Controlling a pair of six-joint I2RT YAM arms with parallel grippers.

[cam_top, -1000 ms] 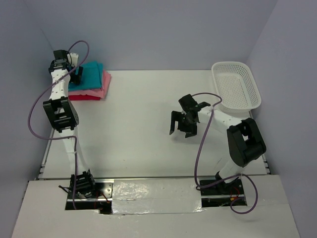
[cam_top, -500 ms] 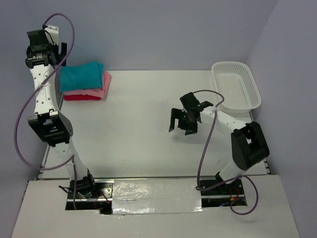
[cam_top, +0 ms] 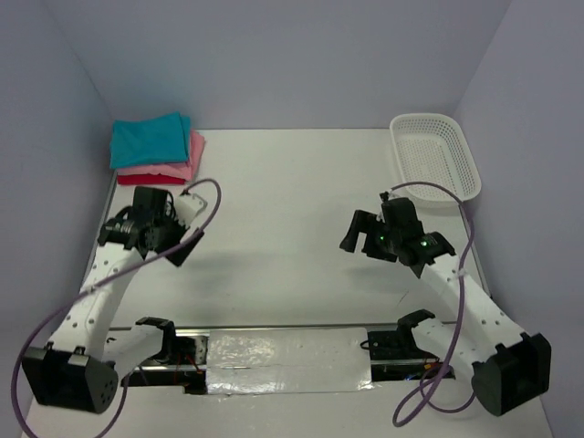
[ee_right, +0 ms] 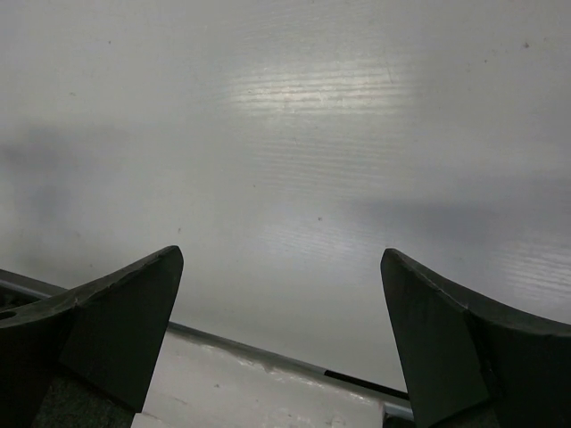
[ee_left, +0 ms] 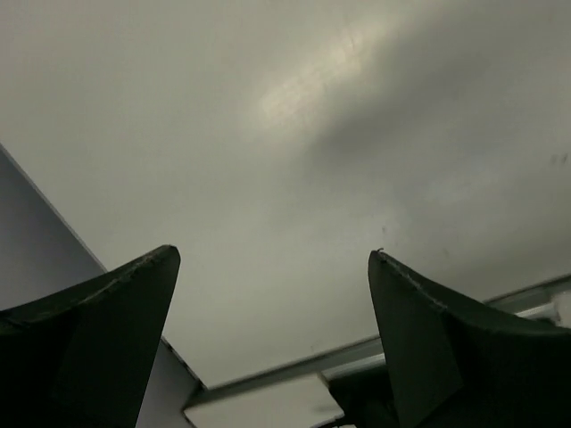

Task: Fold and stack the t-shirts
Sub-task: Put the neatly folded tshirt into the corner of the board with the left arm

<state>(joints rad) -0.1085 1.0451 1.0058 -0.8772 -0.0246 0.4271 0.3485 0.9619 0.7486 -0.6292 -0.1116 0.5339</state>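
Note:
The t-shirts lie folded in one stack at the table's back left corner. A teal-blue one point(cam_top: 146, 139) is on top, a salmon pink one point(cam_top: 188, 159) shows below it, and a crimson red one point(cam_top: 151, 180) is at the bottom. My left gripper point(cam_top: 151, 235) hovers in front of the stack, apart from it, open and empty. In the left wrist view the left gripper point(ee_left: 272, 252) shows only bare table between its fingers. My right gripper point(cam_top: 374, 242) hangs over the right middle of the table, open and empty. The right wrist view shows the right gripper point(ee_right: 281, 252) the same way.
A white lattice basket point(cam_top: 436, 157) stands at the back right, against the wall. The table's near edge, with a metal rail point(ee_right: 268, 357), runs on the near side of both grippers. Purple-grey walls close the table on three sides.
The left arm has swung from the left side of the stack to in front of it. The right arm has raised its gripper a little. The stack stays put.

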